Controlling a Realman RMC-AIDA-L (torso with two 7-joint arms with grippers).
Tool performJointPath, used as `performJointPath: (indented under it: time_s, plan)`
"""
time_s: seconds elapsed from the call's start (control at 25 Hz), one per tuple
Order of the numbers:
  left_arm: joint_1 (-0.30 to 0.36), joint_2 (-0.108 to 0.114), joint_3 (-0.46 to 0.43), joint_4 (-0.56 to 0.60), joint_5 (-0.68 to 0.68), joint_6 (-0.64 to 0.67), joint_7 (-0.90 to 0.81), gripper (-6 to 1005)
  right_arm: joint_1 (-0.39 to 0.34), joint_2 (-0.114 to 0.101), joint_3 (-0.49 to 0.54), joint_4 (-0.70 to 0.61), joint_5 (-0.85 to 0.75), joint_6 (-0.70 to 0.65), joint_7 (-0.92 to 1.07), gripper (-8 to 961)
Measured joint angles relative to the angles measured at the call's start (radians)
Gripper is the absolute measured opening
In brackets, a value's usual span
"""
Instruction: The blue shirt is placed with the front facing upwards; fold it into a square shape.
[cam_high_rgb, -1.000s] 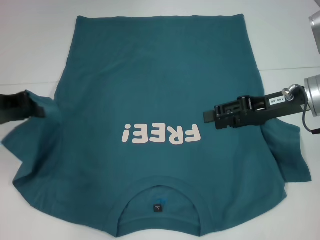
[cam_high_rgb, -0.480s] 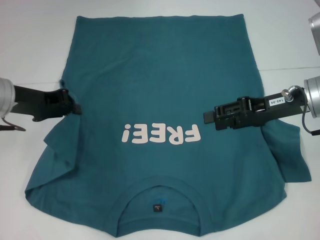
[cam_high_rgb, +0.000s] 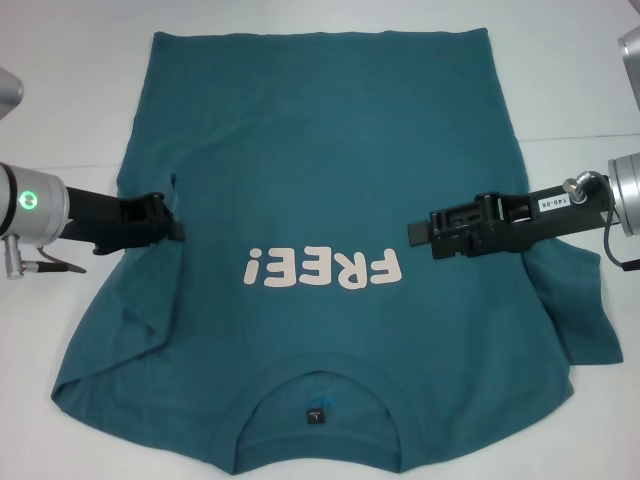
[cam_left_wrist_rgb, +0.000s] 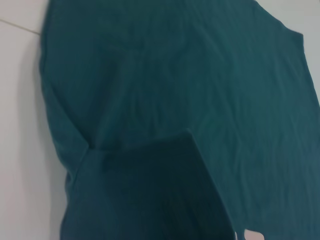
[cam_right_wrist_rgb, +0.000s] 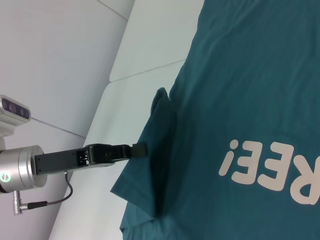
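Head view is showing the white desk carrying the blue shirt, which is lying front up with its collar nearest the robot and its hem at the far edge, the pale "FREE!" lettering reading upside down from here. Over the last second the sleeve on the robot's left has been travelling inward: it was stretched out past the body of the shirt, and now it is lying folded over the chest, leaving a raised ridge of cloth running toward the left shoulder. That means the first side fold is nearly done on this side, while the right sleeve is still spreading out flat on the desk, unfolded. The left tool is clamped on the folded sleeve edge and is sitting just short of the lettering; in the right wrist view its tip is pinching the cloth peak. The right tool is hanging over the shirt's right side beside the lettering, where it has stayed unmoved; whether its tips are together or apart I cannot tell.
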Motion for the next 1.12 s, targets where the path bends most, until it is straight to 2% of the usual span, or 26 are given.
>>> performJointPath:
  time_s: [0.24, 0.52, 0.76, 0.88, 1.04, 1.12]
  plan:
    - [-0.009, -0.001, 0.026, 0.000, -0.007, 0.018, 0.004, 104, -0.001, 0.000, 0.000, 0.001, 0.000, 0.005, 0.000, 631]
    - [0.001, -0.011, 0.023, 0.033, -0.044, 0.045, 0.023, 315, -0.001, 0.000, 0.000, 0.002, 0.000, 0.007, 0.000, 631]
    - [0.125, -0.009, 0.019, 0.159, -0.150, 0.137, 0.065, 443, -0.002, -0.003, 0.000, 0.000, 0.000, 0.009, -0.006, 631]
    - [0.209, 0.001, 0.017, 0.194, -0.239, 0.222, 0.120, 507, -0.004, -0.004, -0.001, -0.005, -0.003, 0.009, -0.007, 630]
    - [0.318, -0.001, -0.016, 0.239, -0.329, 0.408, 0.306, 668, -0.010, -0.008, 0.000, -0.010, -0.004, 0.009, -0.007, 630]
    - [0.357, -0.014, -0.047, 0.256, -0.346, 0.506, 0.445, 761, -0.013, -0.009, 0.000, -0.013, -0.004, 0.009, -0.008, 630]
